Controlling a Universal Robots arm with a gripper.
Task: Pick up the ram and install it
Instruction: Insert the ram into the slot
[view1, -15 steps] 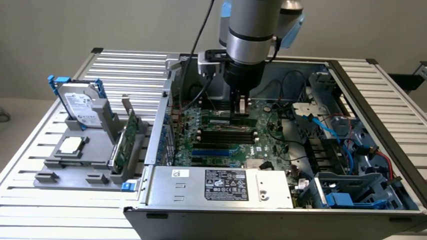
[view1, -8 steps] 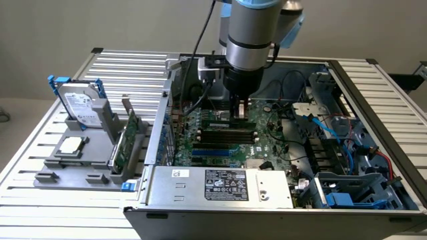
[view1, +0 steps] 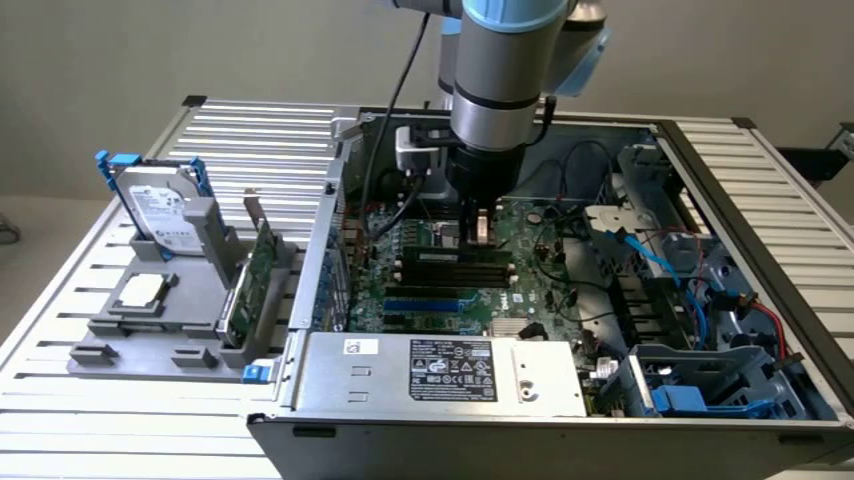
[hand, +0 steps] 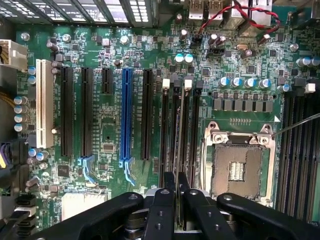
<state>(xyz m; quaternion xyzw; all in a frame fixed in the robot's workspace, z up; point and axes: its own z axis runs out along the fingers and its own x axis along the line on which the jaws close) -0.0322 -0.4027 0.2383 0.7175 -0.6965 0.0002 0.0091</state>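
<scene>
My gripper (view1: 481, 236) reaches down into the open computer case (view1: 320, 300) over the motherboard's memory slots (view1: 454, 274). The ram (view1: 434, 257), a narrow dark-green stick with black chips, stands on edge along those slots, right under the fingertips. In the wrist view the two black fingers (hand: 164, 200) are pressed close together on the stick's thin top edge (hand: 175, 167), which lines up with one of the long black memory slots (hand: 193, 130). I cannot tell whether the stick is fully seated. The gripper (hand: 175, 192) is shut on the ram.
The bare processor socket (hand: 237, 170) lies beside the memory slots, with black and blue expansion slots (hand: 126, 120) on the other side. A grey power supply (view1: 441, 368) sits at the case front. At the exterior view's left, a grey holder carries a hard drive (view1: 160, 212), an expansion card (view1: 256, 285) and a silver processor chip (view1: 140, 291).
</scene>
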